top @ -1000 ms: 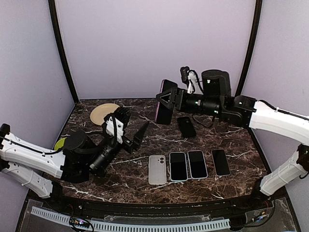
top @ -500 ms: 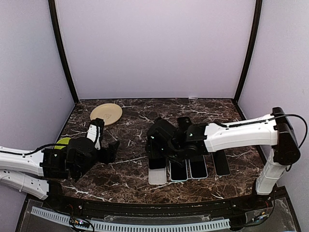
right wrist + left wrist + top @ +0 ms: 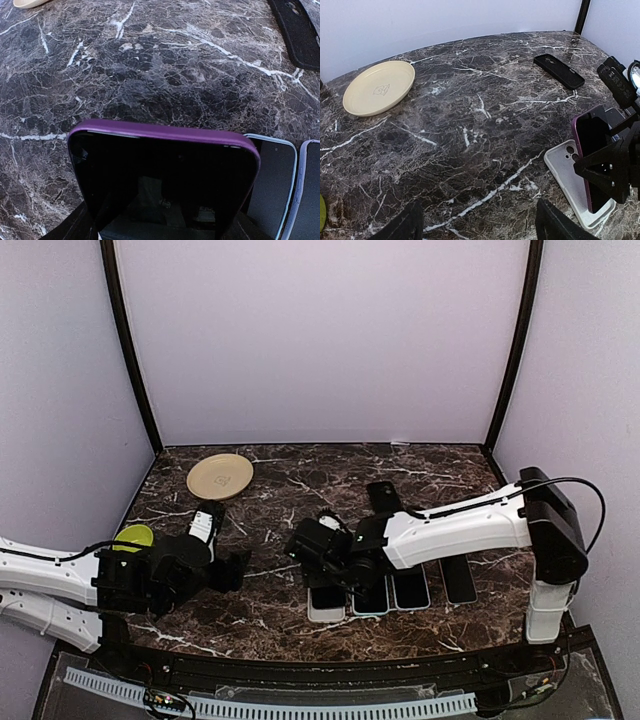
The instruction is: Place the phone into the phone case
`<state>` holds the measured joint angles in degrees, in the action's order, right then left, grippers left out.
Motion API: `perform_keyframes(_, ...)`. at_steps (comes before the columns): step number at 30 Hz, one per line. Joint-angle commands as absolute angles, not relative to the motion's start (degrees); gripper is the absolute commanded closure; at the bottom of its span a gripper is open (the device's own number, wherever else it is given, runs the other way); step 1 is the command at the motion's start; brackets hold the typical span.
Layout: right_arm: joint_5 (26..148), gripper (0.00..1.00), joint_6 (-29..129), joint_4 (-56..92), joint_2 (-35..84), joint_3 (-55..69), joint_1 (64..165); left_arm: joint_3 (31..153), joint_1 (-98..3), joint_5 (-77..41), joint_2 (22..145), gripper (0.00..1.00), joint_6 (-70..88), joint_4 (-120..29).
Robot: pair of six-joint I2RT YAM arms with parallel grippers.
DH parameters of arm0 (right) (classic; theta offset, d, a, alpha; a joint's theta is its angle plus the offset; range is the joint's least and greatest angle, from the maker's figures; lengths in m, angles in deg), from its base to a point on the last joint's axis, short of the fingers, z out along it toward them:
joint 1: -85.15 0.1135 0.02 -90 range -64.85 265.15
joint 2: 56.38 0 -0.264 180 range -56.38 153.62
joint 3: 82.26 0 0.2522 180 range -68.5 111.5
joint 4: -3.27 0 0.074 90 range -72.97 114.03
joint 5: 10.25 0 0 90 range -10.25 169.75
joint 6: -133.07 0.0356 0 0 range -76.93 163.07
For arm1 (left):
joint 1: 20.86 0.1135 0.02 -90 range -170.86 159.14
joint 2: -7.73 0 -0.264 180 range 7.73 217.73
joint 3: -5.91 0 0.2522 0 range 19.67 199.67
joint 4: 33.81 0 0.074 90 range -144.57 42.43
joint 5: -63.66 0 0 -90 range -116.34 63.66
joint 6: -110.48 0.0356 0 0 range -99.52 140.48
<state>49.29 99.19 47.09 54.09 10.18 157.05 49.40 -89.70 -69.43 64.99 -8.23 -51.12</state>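
Observation:
My right gripper [image 3: 322, 548] is shut on the phone [image 3: 165, 170], a dark-screened handset with a purple edge. In the left wrist view the phone [image 3: 592, 150] stands steeply tilted, its lower end down at the white phone case [image 3: 567, 172]; whether they touch I cannot tell. The case [image 3: 326, 608] lies flat at the left end of the front row, mostly hidden under the gripper from above. My left gripper [image 3: 480, 227] is open and holds nothing, low over bare marble to the left of the case, also seen from above [image 3: 228, 568].
Three phones [image 3: 410, 588] lie in a row right of the case, two showing beside the held phone [image 3: 272, 185]. A black case [image 3: 559, 71] lies further back. A cream plate [image 3: 379, 93] sits back left, and a green object [image 3: 132, 536] lies by the left arm.
The right arm has come mostly straight down with the phone from high above the table, ending over the white case. The left arm has pulled back left and lower.

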Motion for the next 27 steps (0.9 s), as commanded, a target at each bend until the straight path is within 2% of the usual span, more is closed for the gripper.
perform_keyframes(1, 48.1, 1.00, 100.9, 47.4, 55.0, 12.7, 157.8, 48.3, -89.5, -69.1, 65.0, 0.21, -7.2, -50.6)
perform_keyframes(27, 54.2, 1.00, 107.4, 55.3, 61.5, 15.9, 158.2, 44.5, -89.3, -68.1, 65.4, 0.20, 0.3, -42.5)
